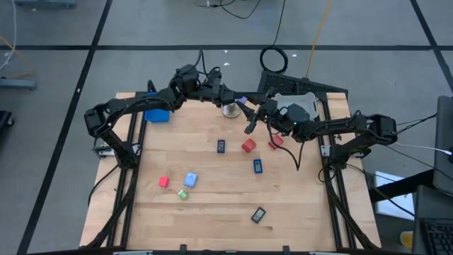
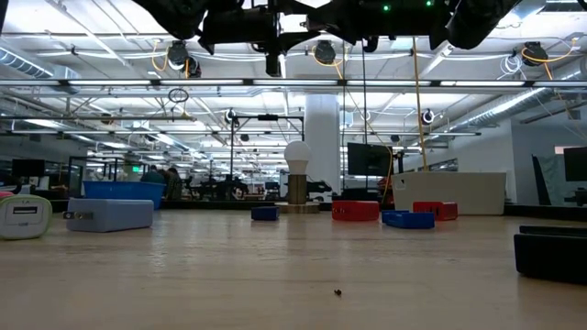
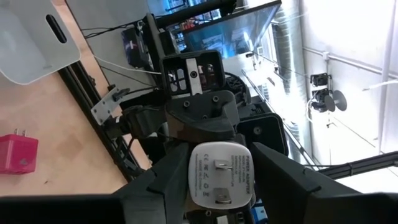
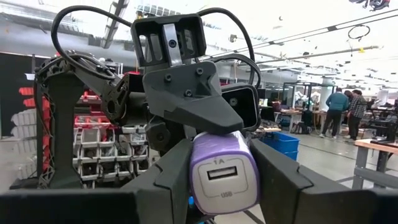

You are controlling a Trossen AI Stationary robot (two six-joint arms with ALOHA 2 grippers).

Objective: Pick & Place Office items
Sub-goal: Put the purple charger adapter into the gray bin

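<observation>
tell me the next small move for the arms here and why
Probably open the left end effector and back it away. Both end effectors meet in mid-air over the back of the table, and the white-and-purple charger sits between the fingers of both, which looks like a handover. The right end effector appears closed on it and could carry it alone.

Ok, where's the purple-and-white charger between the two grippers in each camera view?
High view: charger, top centre, where the arms meet.
Low view: not discernible among the dark arms overhead.
Left wrist view: bottom centre, prongs facing.
Right wrist view: bottom centre, USB port facing.
Landmark: white bulb, beside it from above, centre in low view.
</observation>
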